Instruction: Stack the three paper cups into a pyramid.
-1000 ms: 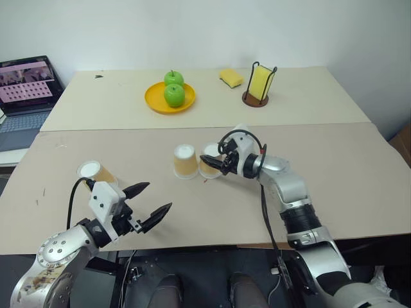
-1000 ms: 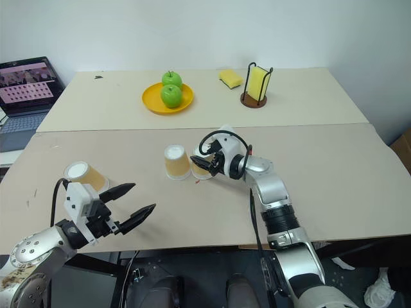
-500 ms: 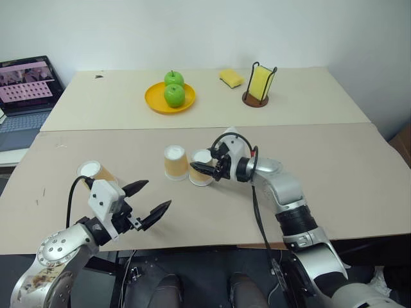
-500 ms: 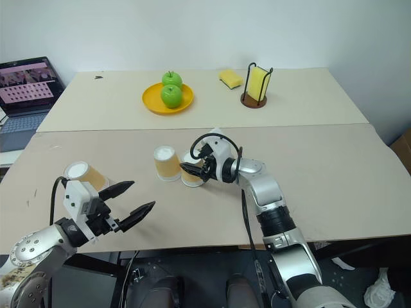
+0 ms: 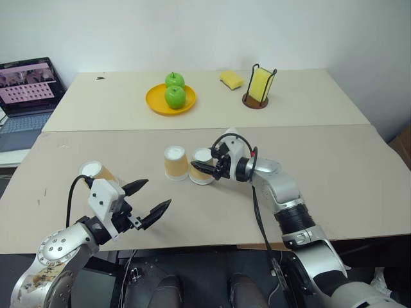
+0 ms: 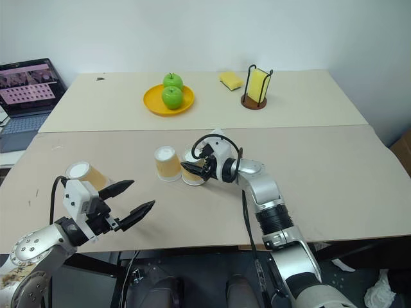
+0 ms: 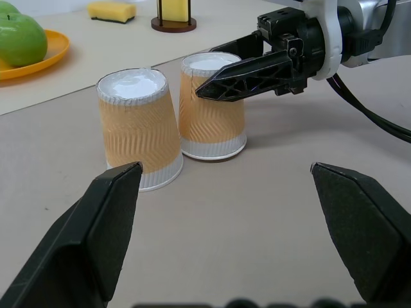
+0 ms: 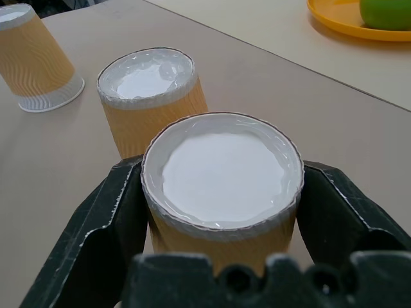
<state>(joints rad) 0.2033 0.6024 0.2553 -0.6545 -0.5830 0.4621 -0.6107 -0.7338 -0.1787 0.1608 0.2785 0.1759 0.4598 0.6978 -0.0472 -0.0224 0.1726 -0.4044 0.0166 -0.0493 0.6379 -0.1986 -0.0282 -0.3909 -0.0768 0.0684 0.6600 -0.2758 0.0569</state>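
**Two cups side by side, one more to bring**

Your right gripper has its two black fingers clamped on the sides of an upside-down cup, one finger on each side, just under the white top. That held cup sits on the near table, around the middle. Right beside it, on its left, stands the second cup, also upside down. In the left wrist view their bottom rims look like they touch or nearly touch.

Your left gripper is wide apart and holds nothing. It hangs over the near left part of the table. The third cup is just behind it, near the left edge, well apart from the other two.

I think the bottom row is almost done, and the third cup is the one to go on top.

These cups look very light and thin. They will likely squash if you squeeze hard, and tip over from a small bump. Take the third cup by its wavy orange sides, around the middle, with a soft grip. Let go of the held cup slowly so it does not slide.
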